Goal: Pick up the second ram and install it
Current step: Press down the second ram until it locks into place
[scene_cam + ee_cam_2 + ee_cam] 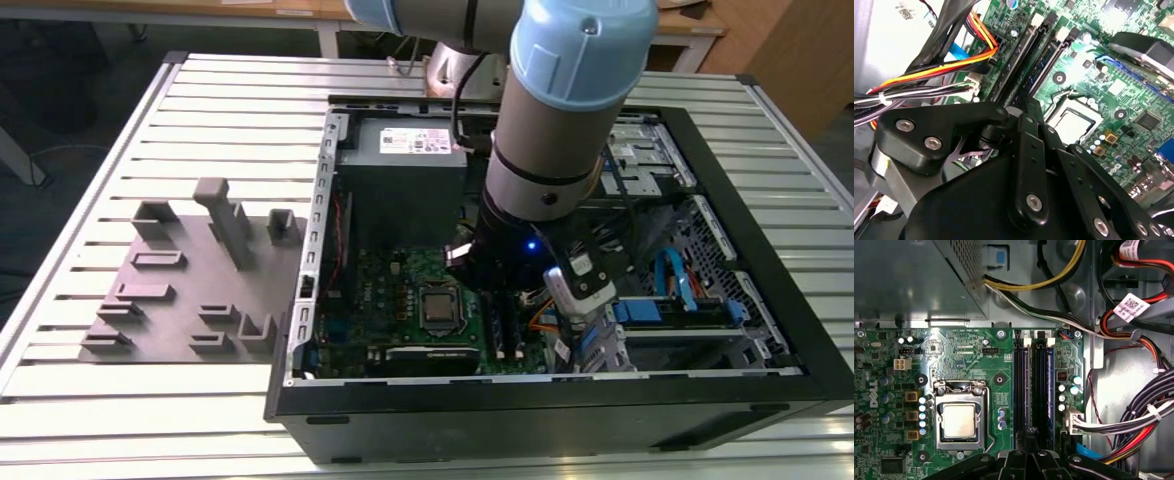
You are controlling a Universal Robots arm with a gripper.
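Over the motherboard's (979,360) memory slots (1035,385), near the case's (747,390) front edge, our gripper (1026,117) presses the second ram (1040,385) home; we judge seating underway, though its grasp we cannot tell.

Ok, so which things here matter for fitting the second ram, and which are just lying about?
For the job: gripper, low over the memory slots; second ram, apparently the dark stick under it.

Lying about: grey tray beside the computer case; power supply; cable bundles; processor socket.
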